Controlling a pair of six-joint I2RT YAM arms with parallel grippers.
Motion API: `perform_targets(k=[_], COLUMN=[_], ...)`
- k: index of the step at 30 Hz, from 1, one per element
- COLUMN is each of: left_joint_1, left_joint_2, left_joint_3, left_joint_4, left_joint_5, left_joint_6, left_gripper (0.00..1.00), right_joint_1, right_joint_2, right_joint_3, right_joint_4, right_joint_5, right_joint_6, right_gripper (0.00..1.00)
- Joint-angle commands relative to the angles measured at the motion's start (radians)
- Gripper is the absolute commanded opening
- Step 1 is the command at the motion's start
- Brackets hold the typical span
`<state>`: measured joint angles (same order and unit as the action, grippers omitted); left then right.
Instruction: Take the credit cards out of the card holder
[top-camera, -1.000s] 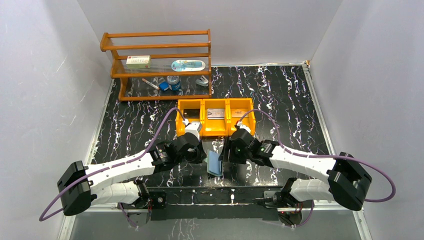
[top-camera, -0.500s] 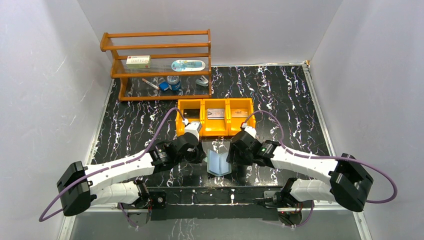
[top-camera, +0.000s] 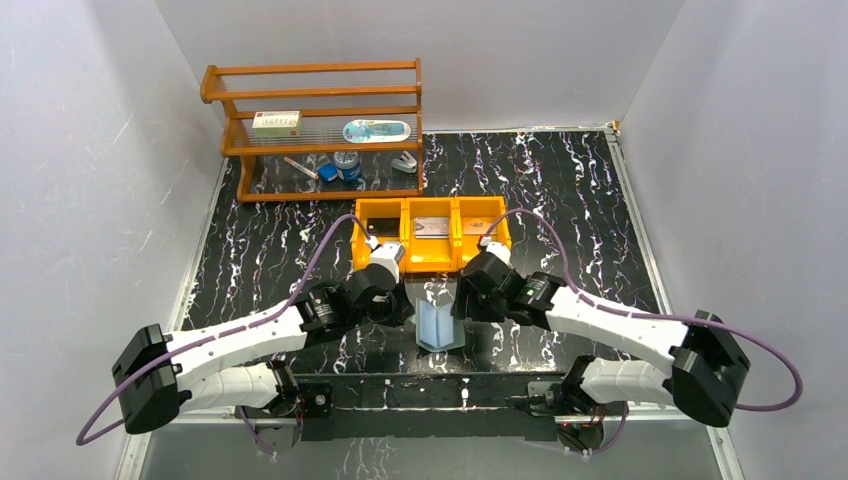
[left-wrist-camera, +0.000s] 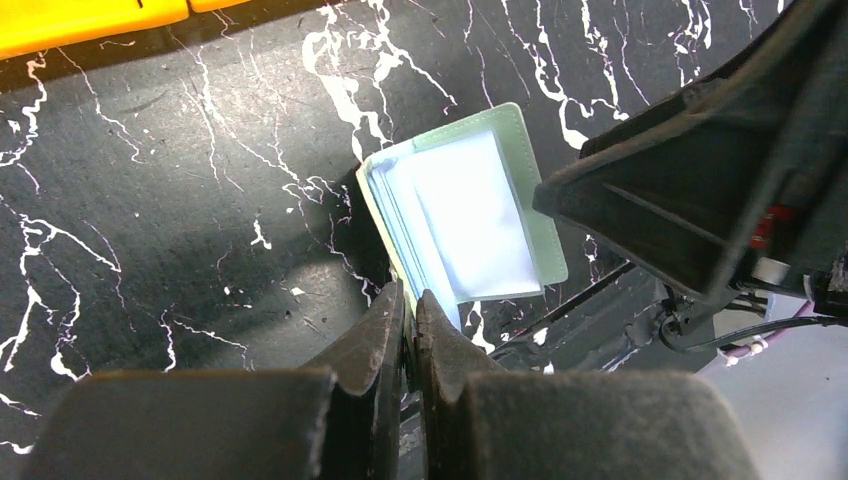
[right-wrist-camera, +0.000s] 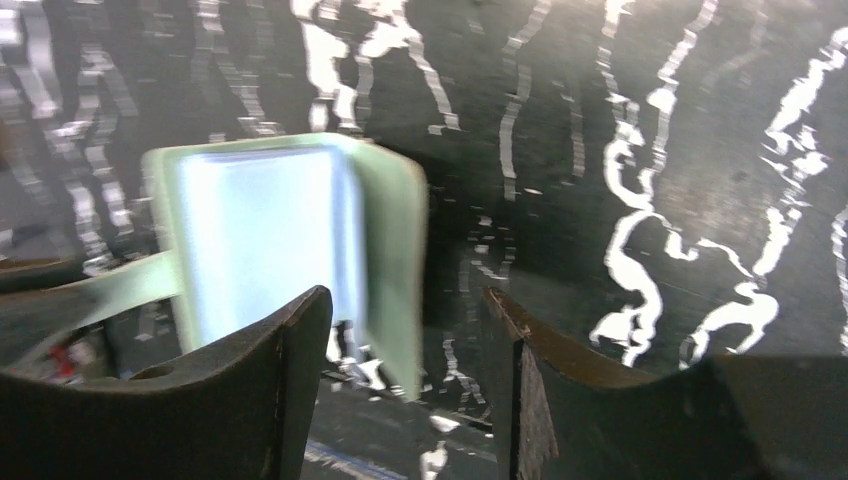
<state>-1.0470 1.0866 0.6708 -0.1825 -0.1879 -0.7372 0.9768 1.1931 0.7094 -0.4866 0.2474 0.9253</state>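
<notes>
Card holder (top-camera: 440, 328) sits close to the table's (top-camera: 270, 240) near edge, spread open like a book, little floor left at its 6 o'clock. Left gripper (top-camera: 405, 308) at its 9 o'clock. In the left wrist view the left gripper's (left-wrist-camera: 410, 300) fingers are pressed together on the near edge of one green panel of the card holder (left-wrist-camera: 470, 220). Right gripper (top-camera: 462, 300) at about 2 o'clock, its body overlapping the holder's far right corner from above. In the right wrist view the right gripper (right-wrist-camera: 408, 300) has its fingers spread wide and the other panel of the card holder (right-wrist-camera: 260, 230) hangs into the gap; contact cannot be told, the view is smeared. Glare whitens the inner pockets, so their contents cannot be read. Open marbled floor lies at 3 and 9 o'clock beyond the arms, out to the side walls. At 12 o'clock, just past the grippers, an orange tray (top-camera: 430, 268): silver-grey card (top-camera: 432, 228) in the middle compartment, tan card (top-camera: 481, 226) in the right one, the left compartment dark and partly covered by the left wrist. At 11 o'clock, against the back wall, a wooden rack (top-camera: 320, 95) with small items too tiny to name.
</notes>
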Motion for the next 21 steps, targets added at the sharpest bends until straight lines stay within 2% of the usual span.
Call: perform_targets(k=[1,10,17,21], left_joint_1=[0.005,0.004,0.005,0.005], left_joint_2=[-0.027,-0.012,-0.002,-0.031], left_joint_3=[0.046,0.068,0.066,0.039], left_joint_4=[0.032,0.051,0.006,-0.045], left_joint_5=[0.024,0.055,0.034,-0.028], left_joint_6=[0.015,0.02,0.019,-0.009], left_gripper=[0.0,0.0,0.0,0.0], right_joint_1=[0.001,0.001,0.001,0.0], right_joint_2=[-0.08,-0.018,0.021,0.002], right_joint_3=[0.058,0.005,-0.036,-0.043], right_joint_4=[0.139,0.349,0.345,0.322], right_joint_5=[-0.115,-0.268,-0.229,-0.195], right_joint_6=[-0.052,-0.011,0.042,0.046], right_gripper=[0.64,0.65,0.64,0.64])
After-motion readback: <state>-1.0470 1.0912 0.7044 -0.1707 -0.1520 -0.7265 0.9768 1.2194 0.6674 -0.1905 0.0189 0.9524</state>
